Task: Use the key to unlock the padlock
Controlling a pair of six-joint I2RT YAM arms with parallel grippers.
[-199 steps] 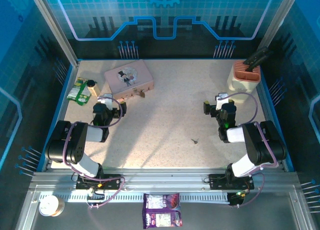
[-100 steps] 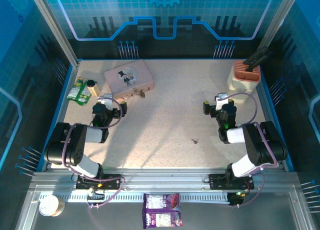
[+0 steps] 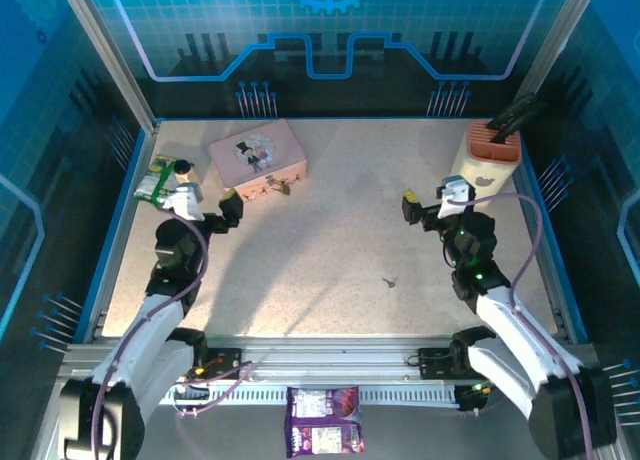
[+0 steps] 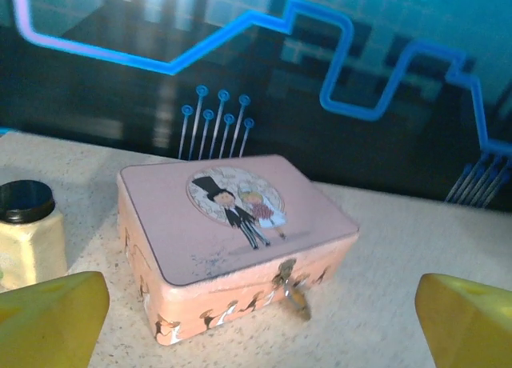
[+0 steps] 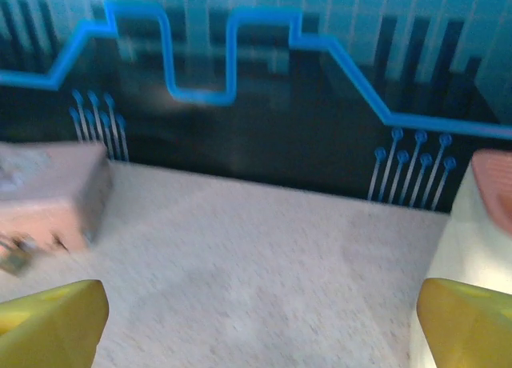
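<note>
Overhead view of a speckled table (image 3: 330, 230) with two robot arms. A pink tin (image 4: 232, 224) with a cartoon couple on its lid sits at the far left, lid shut, contents hidden. The padlock (image 4: 294, 298) hangs at the clasp on the tin's front wall. Its shackle end is up at the clasp and its brass body is lower, so its long axis points away from the tin toward the near edge, slanting slightly right. Left of the tin stands a pale jar (image 4: 28, 236) with a black lid on. In the far right corner a cream holder (image 3: 488, 155) holds a dark tool (image 3: 512, 117) that leans up and right.

The key (image 3: 390, 281) lies flat on bare table nearer the right arm, well apart from the padlock. Its long axis runs roughly left to right, and it is too small to tell head from tip. The left gripper (image 3: 200, 195) hovers near the tin, jaws wide apart and empty. The right gripper (image 3: 435, 198) hangs beyond the key, jaws likewise spread and empty.
</note>
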